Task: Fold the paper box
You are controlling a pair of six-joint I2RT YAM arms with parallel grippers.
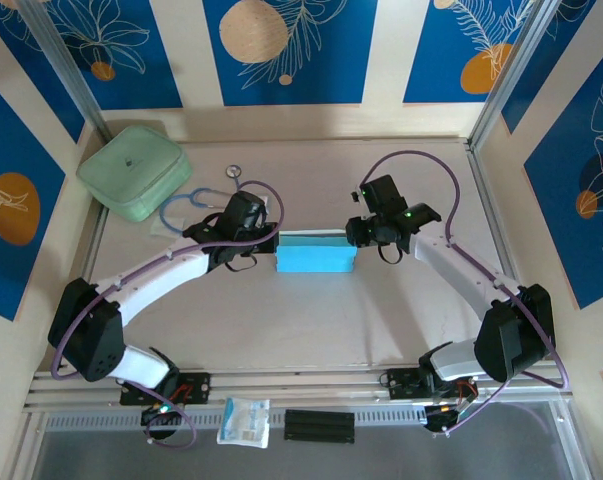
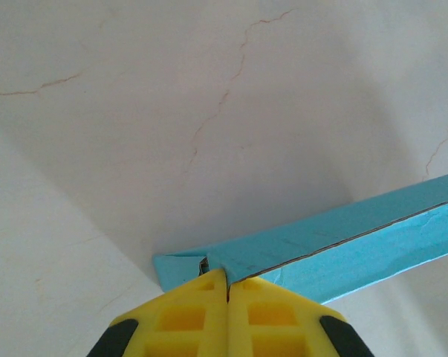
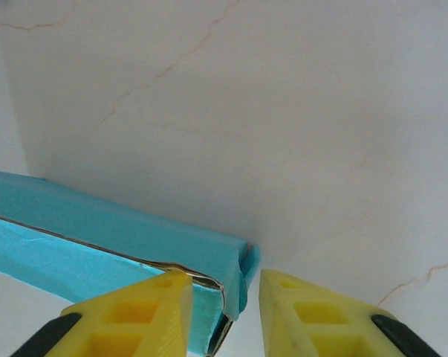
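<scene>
The paper box (image 1: pixel 316 254) stands upright and sky-blue in the middle of the table, between my two grippers. At its left end my left gripper (image 1: pixel 270 246) is shut on it. In the left wrist view the yellow fingers (image 2: pixel 186 316) pinch the edge of the top panel at the corner of the paper box (image 2: pixel 342 234). My right gripper (image 1: pixel 357 238) is at the right end and stands open. In the right wrist view the corner of the paper box (image 3: pixel 134 230) sits between its parted fingertips (image 3: pixel 225 279). The left finger (image 3: pixel 145 312) is against the box and the right finger is apart from it.
A pale green rounded case (image 1: pixel 134 171) sits at the back left, with a stethoscope (image 1: pixel 206 200) beside it near the left arm. A small clear-white packet (image 1: pixel 244 421) and a black block (image 1: pixel 319 425) lie at the near rail. Patterned walls close in three sides.
</scene>
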